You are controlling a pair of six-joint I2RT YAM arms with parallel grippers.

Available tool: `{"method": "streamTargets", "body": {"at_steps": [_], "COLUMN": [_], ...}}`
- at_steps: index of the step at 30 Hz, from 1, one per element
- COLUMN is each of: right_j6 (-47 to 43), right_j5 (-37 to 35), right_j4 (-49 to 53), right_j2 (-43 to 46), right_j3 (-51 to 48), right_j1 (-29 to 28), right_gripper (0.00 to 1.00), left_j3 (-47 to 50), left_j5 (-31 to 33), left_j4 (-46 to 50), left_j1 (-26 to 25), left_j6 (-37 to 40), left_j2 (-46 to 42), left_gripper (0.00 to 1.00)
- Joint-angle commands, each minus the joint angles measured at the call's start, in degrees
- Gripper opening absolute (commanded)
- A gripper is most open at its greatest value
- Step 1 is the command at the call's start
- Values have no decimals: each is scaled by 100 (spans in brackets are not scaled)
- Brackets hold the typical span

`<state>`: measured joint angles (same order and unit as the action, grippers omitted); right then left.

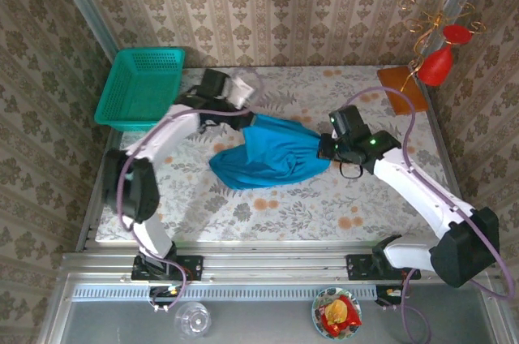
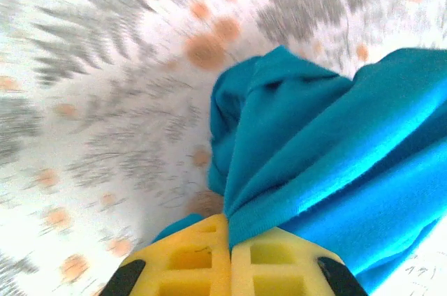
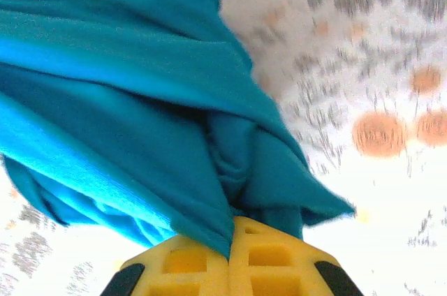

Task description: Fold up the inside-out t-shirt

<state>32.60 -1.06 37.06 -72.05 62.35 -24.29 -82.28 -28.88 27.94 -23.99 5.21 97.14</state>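
Plain blue-teal soft-cloth t-shirt (image 1: 272,156) hangs bunched btwn the two grippers, approx mid-table in the top view. Left gripper (image 1: 248,122) has it at the shirt's 10 o'clock corner. Right gripper (image 1: 328,149) has it at the 3 o'clock end. Upper edge runs fairly straight btwn them, and the bulk sags in a rounded belly toward 7 o'clock. Can't tell if the belly touches the table.

Left wrist view: left gripper (image 2: 229,243) is clenched on the t-shirt (image 2: 335,163). Its yellow ribbed fingers (image 2: 185,261) are pressed together w/ a pinch of fabric coming out at the seam and fanning off to 1–3 o'clock. A folded lobe sits at 12 o'clock of the tips. Background is blurred.

Right wrist view: right gripper (image 3: 229,243) is clamped on the t-shirt (image 3: 140,100), yellow fingers (image 3: 269,261) closed. Cloth is twisted into a wad just above at 12 o'clock and spreads to 9–11.

Edges/room: floral-print table (image 1: 268,214) lies bare at 6 o'clock of the shirt down to the near edge, w/ a narrower bare strip at 12. Rigid teal plastic mesh basket (image 1: 139,88) sits at the table's 10 o'clock corner, near the left arm, apart from the shirt. Brown square board (image 1: 401,88) is at the 2 o'clock corner, w/ a red vase-shaped ornament on gold wire (image 1: 438,64) just beside it. Clear glass (image 1: 192,320) and a small bowl w/ red-yellow contents (image 1: 336,316) stand past the near rail at 6 o'clock.
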Motion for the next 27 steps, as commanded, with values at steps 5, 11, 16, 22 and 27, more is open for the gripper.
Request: {"method": "streamTargets", "body": {"at_steps": [5,11,16,22,27], "right_j6": [-623,-680,-467,6,361], "right_j5": [-699,-35,57,565,1471], "right_j4": [851,687,948,357,-742], "right_j2": [253,441,21,92,-345], "right_j3": [603,429,150,-418,-607], "right_j1": [366,402,416,250,-350], "right_gripper": [0,0,47,50,59], "left_j3": [1199,2015,2776,3014,2889], "left_j5": [-582,-667,-225,-101,-90], "left_j4": [-483,-396,-297,-175,-153], "left_j1": [1492,1697,1590,1524,1385], "left_j6": [-1480,-1753,-1995,-1994,-1929], "left_j2": [-1436,-2137,-2259,-2112,-2031], "left_gripper": [0,0,0,3,6]}}
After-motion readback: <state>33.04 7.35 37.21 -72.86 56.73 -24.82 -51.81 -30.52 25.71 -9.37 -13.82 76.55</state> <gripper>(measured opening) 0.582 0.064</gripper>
